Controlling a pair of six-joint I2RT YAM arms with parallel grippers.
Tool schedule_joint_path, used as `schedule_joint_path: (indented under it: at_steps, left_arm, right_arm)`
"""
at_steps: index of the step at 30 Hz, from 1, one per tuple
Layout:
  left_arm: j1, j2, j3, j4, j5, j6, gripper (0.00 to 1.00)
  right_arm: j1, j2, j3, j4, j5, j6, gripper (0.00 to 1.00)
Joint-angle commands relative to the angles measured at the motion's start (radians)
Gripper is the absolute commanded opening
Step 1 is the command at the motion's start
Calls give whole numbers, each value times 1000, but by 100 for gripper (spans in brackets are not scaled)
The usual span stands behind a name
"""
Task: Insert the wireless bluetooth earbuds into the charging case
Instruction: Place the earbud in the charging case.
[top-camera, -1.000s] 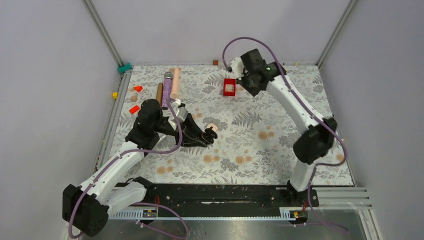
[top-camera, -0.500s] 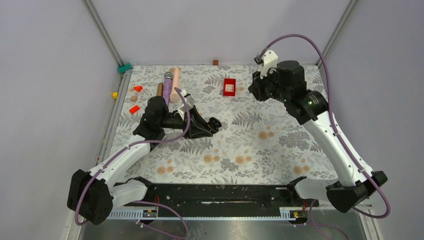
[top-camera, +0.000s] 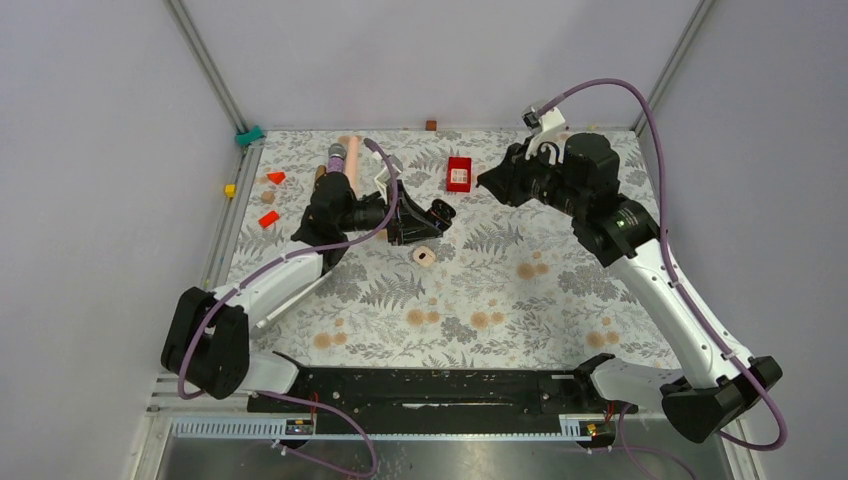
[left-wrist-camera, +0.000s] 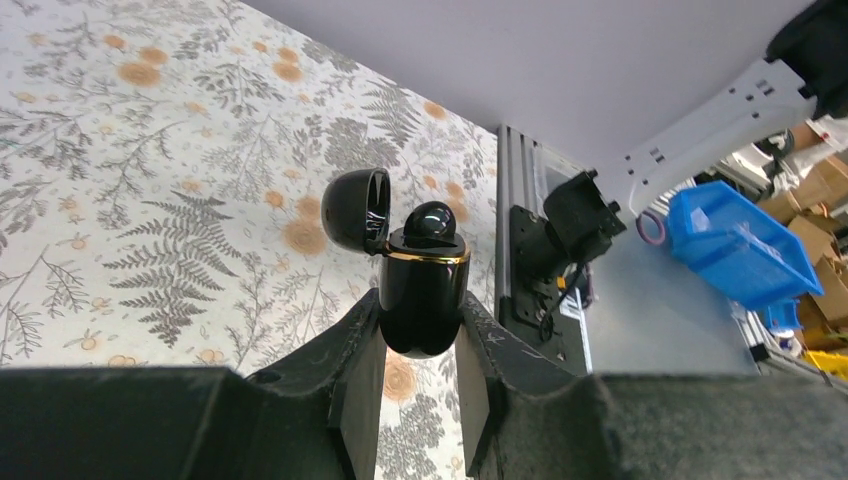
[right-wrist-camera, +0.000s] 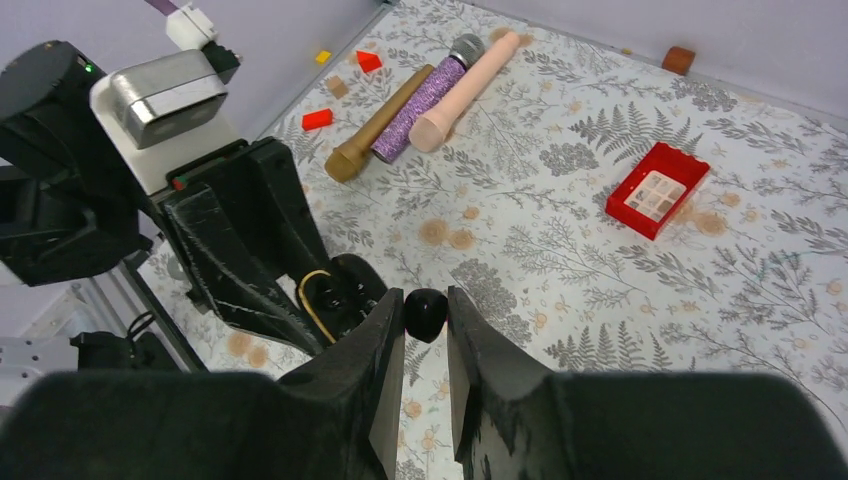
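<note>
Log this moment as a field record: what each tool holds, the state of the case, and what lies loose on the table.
left tool: shut on black charging case
case lid: open
inside case: one black earbud seated
right tool: shut on second black earbud
second earbud: close to the case, not yet inserted
loose on table: small whitish round item, red block
</note>
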Motion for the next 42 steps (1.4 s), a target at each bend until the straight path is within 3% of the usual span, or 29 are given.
schedule_joint_path:
  at_steps: [1,9,17,23,26,28,35,42]
  left_arm:
    - [-11,24,17,201,-113,-74,0]
    - [-20,23,-84,328,-174,56,0]
    - [-20,-22,-116,262,-266,293,0]
    - [-15,-50,-139,326,-448,294,0]
    - [-20,-66,-129,267,-556,320,0]
    - [-22,-80,-132,248,-572,394,0]
    - [-23,-111,-120,167,-874,690,0]
    - [-52,-161,-122,166,-979,718,0]
  right_arm:
    - [8,-9,-20,107,-41,85,24]
    - [24,35,2,134,-63,79,24]
    - [47,23,60,94,-136,-12,25]
    - [48,10,69,92,-112,-58,26]
    - [48,35,80,95,-96,-54,26]
    - [48,53,90,93,-94,-59,27]
    - [48,46,104,66,-57,-125,28]
    - [46,11,102,51,-17,-175,29]
